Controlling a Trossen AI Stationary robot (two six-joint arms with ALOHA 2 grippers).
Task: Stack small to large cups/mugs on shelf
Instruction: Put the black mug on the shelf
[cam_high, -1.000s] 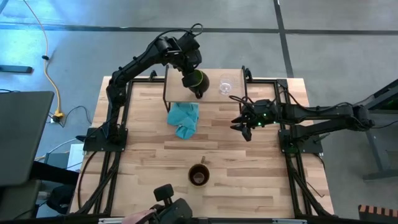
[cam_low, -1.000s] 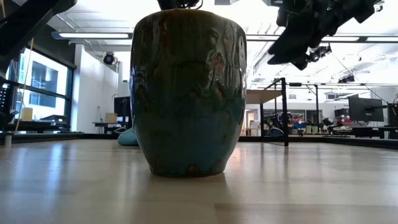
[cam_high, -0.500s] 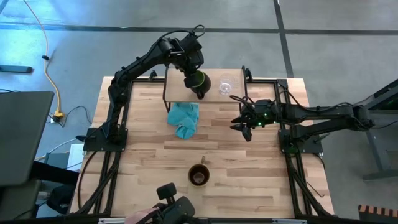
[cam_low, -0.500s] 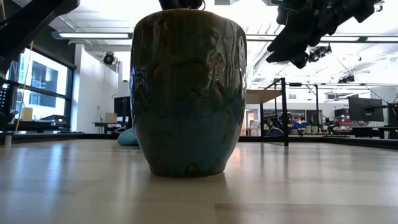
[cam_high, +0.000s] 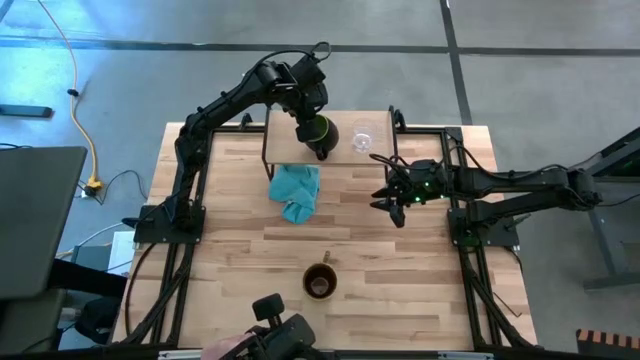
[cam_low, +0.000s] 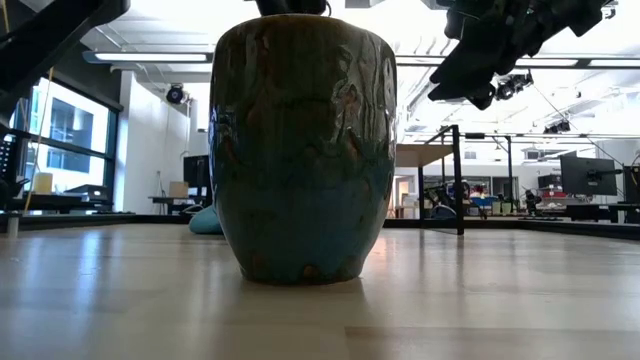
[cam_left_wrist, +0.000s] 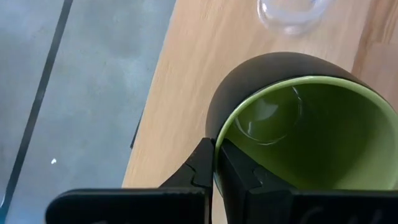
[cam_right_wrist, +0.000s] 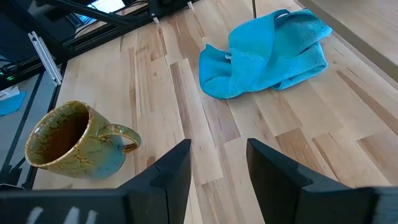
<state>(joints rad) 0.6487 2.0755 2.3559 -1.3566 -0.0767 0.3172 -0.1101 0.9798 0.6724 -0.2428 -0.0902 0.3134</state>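
My left gripper (cam_high: 308, 118) is over the light-wood shelf (cam_high: 290, 148) at the table's far side, shut on the mug that is green within and dark outside (cam_high: 319, 135). The mug fills the right part of the left wrist view (cam_left_wrist: 298, 124). The small clear glass cup (cam_high: 363, 138) stands on the shelf just right of the mug; it also shows in the left wrist view (cam_left_wrist: 286, 12). The larger brown mug (cam_high: 320, 282) stands on the table near the front edge and fills the low view (cam_low: 303, 150). My right gripper (cam_high: 392, 202) hovers open and empty in front of the shelf's right end. My left gripper pinches the green mug's rim (cam_left_wrist: 217, 144) with one finger inside the mug (cam_left_wrist: 239, 171) and one outside (cam_left_wrist: 200, 169). The fingers come from above, slanting. The mug is tilted, its mouth toward the gripper. I cannot tell whether its base touches the shelf.
A crumpled teal cloth (cam_high: 297, 191) lies on the table just in front of the shelf; it also shows in the right wrist view (cam_right_wrist: 264, 53), with the brown mug (cam_right_wrist: 68, 140) to the left of it. Black frame rails (cam_high: 470, 240) run along the table's sides.
My left gripper has edged a little toward the table's right, toward the glass cup, carrying the green mug along in the same tilted hold.
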